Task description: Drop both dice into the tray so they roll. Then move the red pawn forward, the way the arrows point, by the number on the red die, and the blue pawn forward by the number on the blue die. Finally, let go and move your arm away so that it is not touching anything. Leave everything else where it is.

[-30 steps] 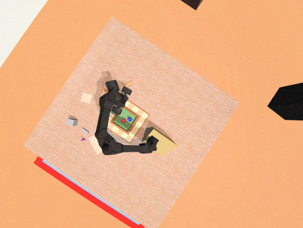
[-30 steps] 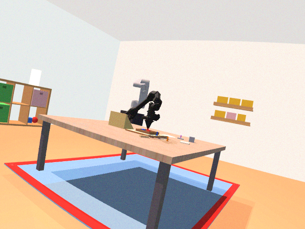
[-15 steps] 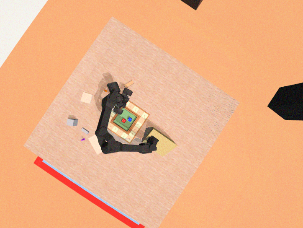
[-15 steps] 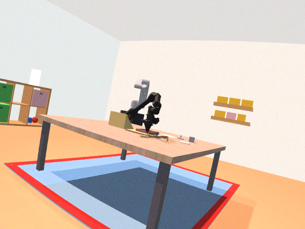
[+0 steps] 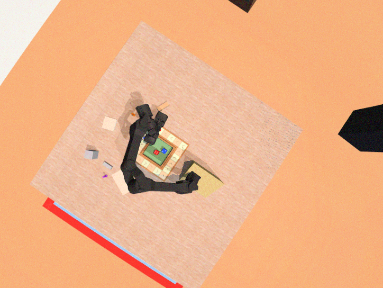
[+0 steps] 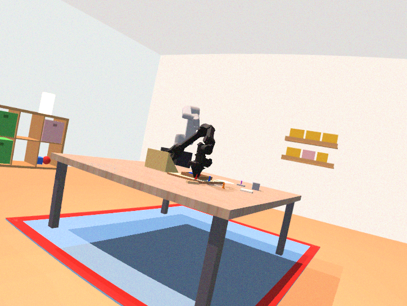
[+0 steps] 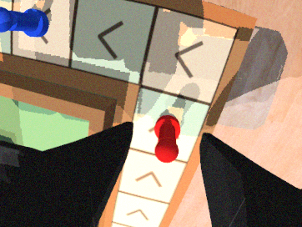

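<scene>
Black parallel-jaw gripper point(image 7: 167, 184) spread, holding nothing; small red peg-shaped pawn point(image 7: 167, 139) stands free on pale track square beside corner. Lift straight, operator: sideways drift clips pawn, topples it.

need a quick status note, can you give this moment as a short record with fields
gripper: open, fingers apart either side of the red pawn, not gripping it
red pawn: standing on a track square just before the corner
blue pawn: on the next side of the track, past the corner
dice: red die and blue die both in the green tray
</scene>
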`<state>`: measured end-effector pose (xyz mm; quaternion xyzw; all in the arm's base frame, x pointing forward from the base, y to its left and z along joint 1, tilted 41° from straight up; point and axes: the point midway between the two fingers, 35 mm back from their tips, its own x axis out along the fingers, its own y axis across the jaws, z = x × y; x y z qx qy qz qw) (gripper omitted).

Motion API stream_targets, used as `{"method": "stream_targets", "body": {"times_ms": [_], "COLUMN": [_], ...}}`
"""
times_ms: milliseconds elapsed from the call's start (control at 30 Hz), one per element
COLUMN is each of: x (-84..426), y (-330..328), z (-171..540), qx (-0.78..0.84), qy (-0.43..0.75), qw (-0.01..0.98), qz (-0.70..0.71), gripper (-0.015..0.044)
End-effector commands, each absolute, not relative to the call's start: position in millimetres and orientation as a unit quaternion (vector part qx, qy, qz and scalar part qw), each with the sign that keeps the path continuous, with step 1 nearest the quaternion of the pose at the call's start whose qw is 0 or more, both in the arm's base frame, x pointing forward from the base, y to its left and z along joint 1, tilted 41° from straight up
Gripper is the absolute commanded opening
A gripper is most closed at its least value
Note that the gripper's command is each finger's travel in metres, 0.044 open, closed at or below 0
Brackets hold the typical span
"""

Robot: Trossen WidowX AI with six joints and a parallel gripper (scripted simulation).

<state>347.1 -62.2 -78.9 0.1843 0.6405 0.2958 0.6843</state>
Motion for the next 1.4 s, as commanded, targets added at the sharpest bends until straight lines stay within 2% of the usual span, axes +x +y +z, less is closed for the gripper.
{"method": "stream_targets", "body": {"times_ms": [0,200,300,433,733,1367], "x": [347.4,347.6,346.1,345.8,388.3,388.2], "y": [-62.3,-69.3,-91.3,-93.0,-26.0,-12.4], "z": [-78.5,-70.8,-44.3,-42.2,22.2,8.8], "qx": [0.184,0.184,0.187,0.187,0.12,0.12], "qy": [0.64,0.641,0.641,0.641,0.607,0.607], "qw": [0.684,0.684,0.683,0.683,0.698,0.698], "qz": [0.296,0.296,0.295,0.295,0.359,0.359], "gripper": [0.0289,0.044,0.044,0.044,0.0204,0.02]}}
